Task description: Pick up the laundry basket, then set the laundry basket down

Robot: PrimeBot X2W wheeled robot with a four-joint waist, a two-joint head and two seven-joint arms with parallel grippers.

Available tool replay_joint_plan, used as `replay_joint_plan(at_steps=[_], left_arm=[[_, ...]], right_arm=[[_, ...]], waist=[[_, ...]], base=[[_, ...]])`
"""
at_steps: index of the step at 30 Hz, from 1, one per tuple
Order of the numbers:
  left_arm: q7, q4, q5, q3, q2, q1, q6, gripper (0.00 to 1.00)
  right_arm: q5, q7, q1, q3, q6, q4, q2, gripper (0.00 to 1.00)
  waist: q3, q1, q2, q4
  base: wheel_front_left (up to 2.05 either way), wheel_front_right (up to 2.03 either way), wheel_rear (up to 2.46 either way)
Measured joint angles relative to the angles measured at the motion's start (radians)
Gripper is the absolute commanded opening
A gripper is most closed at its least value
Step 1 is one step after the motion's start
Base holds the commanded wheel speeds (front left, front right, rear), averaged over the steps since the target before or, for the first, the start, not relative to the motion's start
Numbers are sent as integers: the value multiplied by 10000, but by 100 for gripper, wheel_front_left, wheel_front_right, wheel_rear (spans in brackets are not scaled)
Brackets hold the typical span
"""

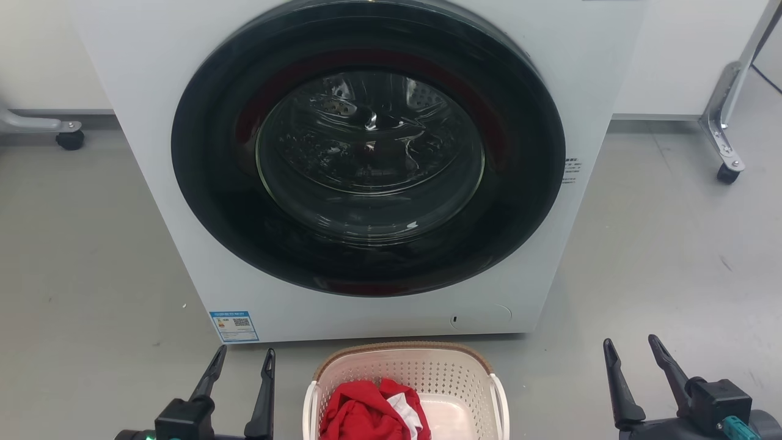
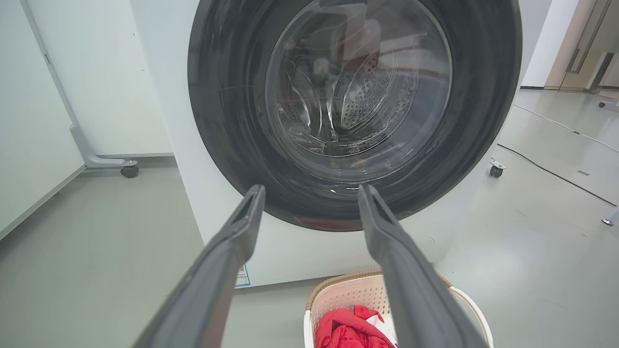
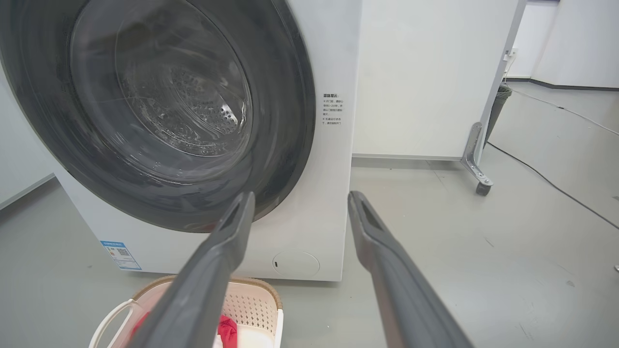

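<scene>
The laundry basket (image 1: 427, 373), cream-white and perforated with a brown rim, stands on the grey floor just in front of the washing machine, at the bottom middle of the head view. Red and white clothes (image 1: 372, 412) lie in it. My left gripper (image 1: 244, 357) hangs open to the basket's left, apart from it. My right gripper (image 1: 632, 345) is open well to the basket's right. The basket (image 2: 348, 295) sits low behind the left gripper (image 2: 309, 193) in the left wrist view, and the basket (image 3: 251, 304) lies low left of the right gripper (image 3: 300, 198) in the right wrist view.
A white front-loading washing machine (image 1: 580, 73) with a shut dark round door (image 1: 366, 146) rises right behind the basket. White partitions on castor feet (image 1: 727, 171) stand at both back corners. A black cable (image 3: 551, 183) runs over the floor at the far right.
</scene>
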Motion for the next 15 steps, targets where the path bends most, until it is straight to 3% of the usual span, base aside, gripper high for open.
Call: replay_joint_plan(at_steps=[15], left_arm=[[159,376,59,313,-257,1,75,100]], right_arm=[[-132,-2,12,-138,-98,307,13,100]], waist=[[4,0,0,-31]], base=[[0,0,0]])
